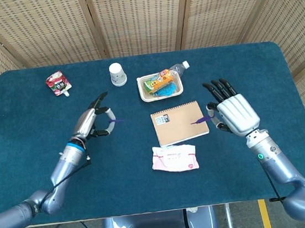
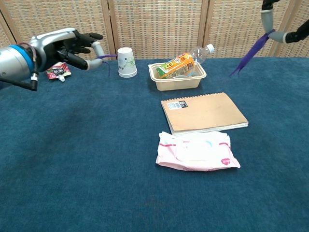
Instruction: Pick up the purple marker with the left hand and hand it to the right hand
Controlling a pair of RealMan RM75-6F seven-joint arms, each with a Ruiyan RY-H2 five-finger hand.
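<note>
A slim purple strip [image 2: 251, 57] is pinched by the silver right hand [image 1: 235, 114] above the table's right side. The left hand [image 1: 91, 123], fingers curled, holds a thinner one, well apart over bare blue cloth [image 1: 42, 122].

Purple strips [image 2: 251, 52]; tan notebook [image 1: 179, 123]; teal table [image 1: 43, 127].

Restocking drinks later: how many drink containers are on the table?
3: a paper cup standing at the back, a juice carton lying in the tray, and a clear bottle leaning on the tray's rim. None seem hidden.
</note>
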